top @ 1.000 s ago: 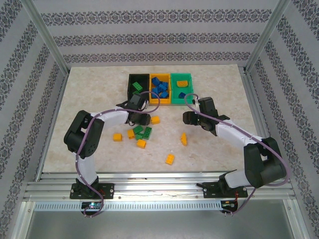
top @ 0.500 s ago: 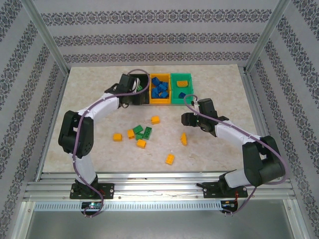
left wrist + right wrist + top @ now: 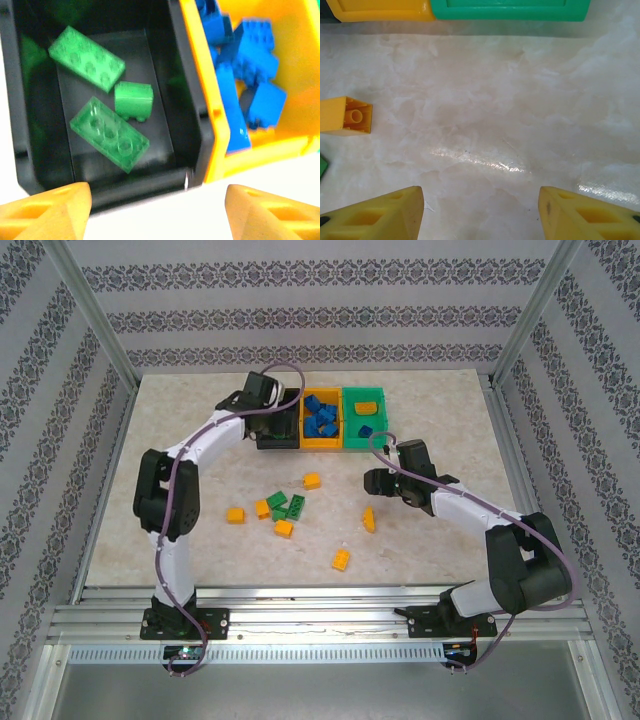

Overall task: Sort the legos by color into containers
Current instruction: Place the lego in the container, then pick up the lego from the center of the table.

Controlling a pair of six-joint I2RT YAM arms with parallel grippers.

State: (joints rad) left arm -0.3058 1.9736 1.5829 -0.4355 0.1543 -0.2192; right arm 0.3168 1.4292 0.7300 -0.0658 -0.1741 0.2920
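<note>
Green bricks [image 3: 109, 134], three, lie in the black bin [image 3: 35, 140]. The left gripper [image 3: 157, 207] has swung over from the loose bricks [image 3: 282, 508] and hangs spread, empty; drop done, I'd say. The right gripper [image 3: 480, 210] is spread too.

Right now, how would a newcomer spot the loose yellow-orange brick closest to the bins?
Start at the yellow-orange plastic bin, middle of the far row. Just on its near side lies the small yellow-orange brick. Unlike the other loose ones, it sits beyond the green brick cluster, tipped on its side.
</note>
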